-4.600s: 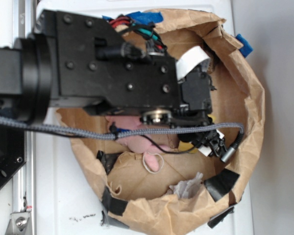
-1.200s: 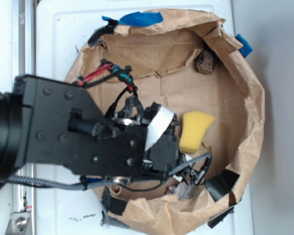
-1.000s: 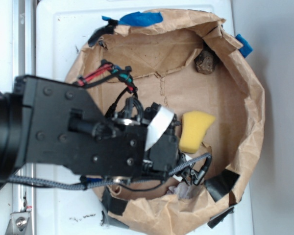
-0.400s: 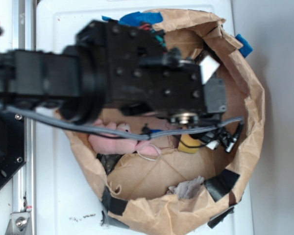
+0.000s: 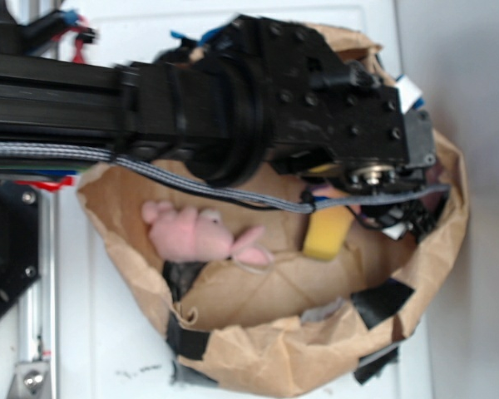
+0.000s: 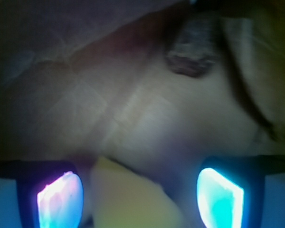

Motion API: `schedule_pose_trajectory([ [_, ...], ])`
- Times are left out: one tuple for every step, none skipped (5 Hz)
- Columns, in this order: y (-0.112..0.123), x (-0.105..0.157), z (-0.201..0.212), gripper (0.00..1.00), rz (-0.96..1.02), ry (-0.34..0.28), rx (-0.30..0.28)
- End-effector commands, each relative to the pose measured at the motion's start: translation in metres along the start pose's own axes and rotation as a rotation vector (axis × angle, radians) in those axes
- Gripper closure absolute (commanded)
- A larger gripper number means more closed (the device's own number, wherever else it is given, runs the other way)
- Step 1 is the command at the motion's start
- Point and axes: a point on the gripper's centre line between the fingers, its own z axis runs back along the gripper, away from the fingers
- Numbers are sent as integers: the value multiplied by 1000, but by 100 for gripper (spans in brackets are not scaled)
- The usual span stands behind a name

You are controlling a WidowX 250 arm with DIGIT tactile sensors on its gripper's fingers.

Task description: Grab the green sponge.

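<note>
Hand (image 6: 140, 197) fingers spread apart, soft yellow foam sponge (image 6: 128, 199) between them at bottom centre; crumpled brown paper bag (image 5: 258, 349) holds pink plush (image 5: 195, 234). No legible writing.

Paper wall (image 5: 449, 208) close beside sponge (image 5: 326, 234)

Yellow sponge (image 5: 327, 233); pink plush (image 5: 201, 233); brown paper bag (image 5: 258, 353), black tape patches (image 5: 381, 301).
</note>
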Motion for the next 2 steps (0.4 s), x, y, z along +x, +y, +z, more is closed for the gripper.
schedule_pose_trajectory([
  [-15, 25, 12, 0, -16, -39, -68],
  [-13, 21, 11, 0, -49, -29, -80],
])
